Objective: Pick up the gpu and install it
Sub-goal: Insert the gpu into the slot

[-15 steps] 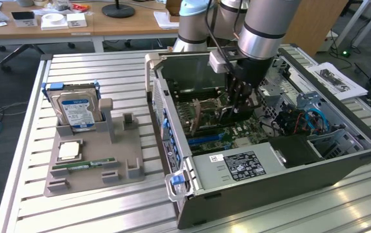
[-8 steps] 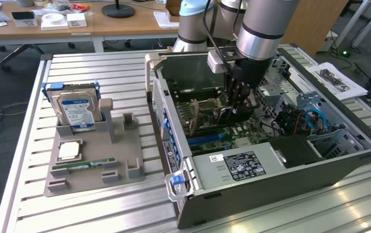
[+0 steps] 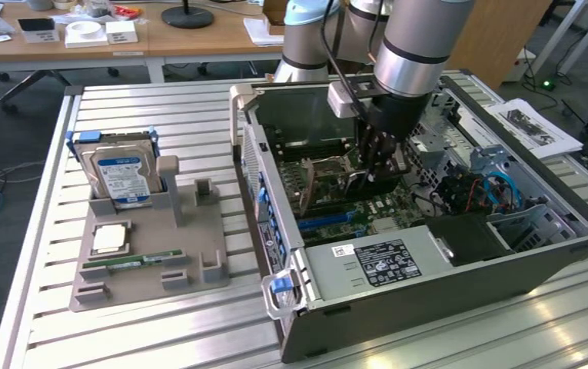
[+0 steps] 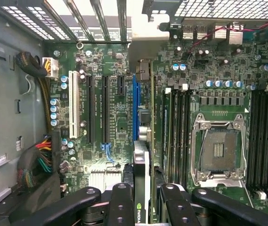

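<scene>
My gripper (image 3: 380, 165) reaches down into the open computer case (image 3: 304, 307), above the motherboard (image 4: 110, 56). It is shut on the gpu (image 4: 142, 155), which I see edge-on between the two black fingers (image 4: 120, 205), with a green logo near the grip. The card stands on its edge along the blue slot (image 4: 135, 94), and its silver bracket (image 4: 145, 40) is up against the rear slot openings of the case. I cannot tell whether the card's edge sits in the slot. In the exterior view the arm covers most of the card.
On the table at the exterior view's left, a grey fixture (image 3: 207, 231) holds a silver hard drive (image 3: 119, 175), a CPU chip (image 3: 109, 238) and a green RAM stick (image 3: 131, 263). Inside the case are the empty CPU socket (image 4: 217, 148), black slots (image 4: 97, 110) and a cable bundle (image 4: 37, 162).
</scene>
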Tool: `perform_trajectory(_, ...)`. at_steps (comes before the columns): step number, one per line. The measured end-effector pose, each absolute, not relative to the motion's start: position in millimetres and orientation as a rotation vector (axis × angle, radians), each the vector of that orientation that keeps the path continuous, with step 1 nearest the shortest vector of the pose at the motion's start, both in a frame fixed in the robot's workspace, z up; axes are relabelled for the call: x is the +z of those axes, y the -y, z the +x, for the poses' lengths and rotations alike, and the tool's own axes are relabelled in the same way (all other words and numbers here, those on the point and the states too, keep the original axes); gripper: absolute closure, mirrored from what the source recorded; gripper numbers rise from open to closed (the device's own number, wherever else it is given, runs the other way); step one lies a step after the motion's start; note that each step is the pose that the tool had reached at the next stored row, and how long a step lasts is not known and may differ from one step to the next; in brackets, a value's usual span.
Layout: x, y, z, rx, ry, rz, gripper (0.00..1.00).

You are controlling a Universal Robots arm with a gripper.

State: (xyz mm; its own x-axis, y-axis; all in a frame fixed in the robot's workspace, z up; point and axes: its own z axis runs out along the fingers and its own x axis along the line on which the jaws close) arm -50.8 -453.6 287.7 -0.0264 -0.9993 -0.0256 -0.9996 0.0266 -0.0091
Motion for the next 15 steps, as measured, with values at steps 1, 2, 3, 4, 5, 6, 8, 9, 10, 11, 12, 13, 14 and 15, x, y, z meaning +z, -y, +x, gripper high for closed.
perform_trajectory(1,287.7,453.6,-50.7,0.018,-2.233,-2.175,0.73)
perform_trajectory(2,287.7,453.7,-50.8,0.018,-2.233,-2.175,0.73)
perform_trajectory(3,287.7,453.7,-50.7,0.018,-2.233,-2.175,0.73)
perform_trajectory(4,287.7,453.7,-50.8,0.018,-2.233,-2.174,0.73)
perform_trajectory(5,287.6,453.7,-50.7,0.018,-2.232,-2.174,0.73)
perform_trajectory(6,287.3,453.7,-50.8,0.018,-2.232,-2.174,0.73)
perform_trajectory(8,286.1,453.7,-50.8,0.018,-2.232,-2.174,0.73)
perform_trajectory(9,285.3,453.7,-50.8,0.018,-2.232,-2.174,0.73)
perform_trajectory(10,284.4,453.7,-50.9,0.018,-2.232,-2.174,0.73)
perform_trajectory(11,283.6,453.7,-50.9,0.018,-2.232,-2.174,0.73)
perform_trajectory(12,282.7,453.7,-50.9,0.018,-2.232,-2.174,0.73)
perform_trajectory(13,281.8,453.7,-50.9,0.018,-2.232,-2.174,0.73)
perform_trajectory(14,281.0,453.7,-50.9,0.018,-2.232,-2.174,0.73)
perform_trajectory(15,280.5,453.7,-51.0,0.018,-2.232,-2.174,0.73)
